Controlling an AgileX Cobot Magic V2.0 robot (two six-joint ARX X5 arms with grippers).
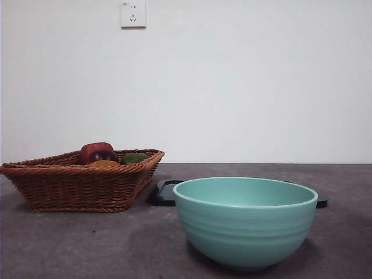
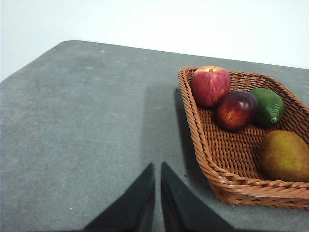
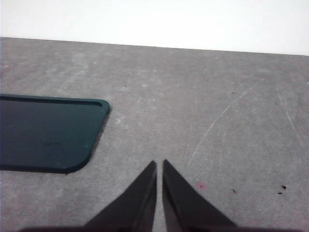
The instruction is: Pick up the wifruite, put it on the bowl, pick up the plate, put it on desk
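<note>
The orange-brown wifruite (image 2: 284,155) lies in a wicker basket (image 2: 231,186), and in the front view only its top (image 1: 104,164) shows over the rim. The teal bowl (image 1: 245,221) stands empty at the front of the desk (image 1: 87,244). A dark flat plate (image 3: 46,133) lies on the desk behind the bowl, its edge (image 1: 164,193) showing beside it. My left gripper (image 2: 158,169) is shut above bare desk beside the basket. My right gripper (image 3: 160,166) is shut above the desk next to the plate. Neither holds anything.
In the basket (image 1: 75,183) with the wifruite lie two red apples (image 2: 211,85) (image 2: 236,109) and a green lime (image 2: 268,106). A white wall with a socket (image 1: 133,14) stands behind the desk.
</note>
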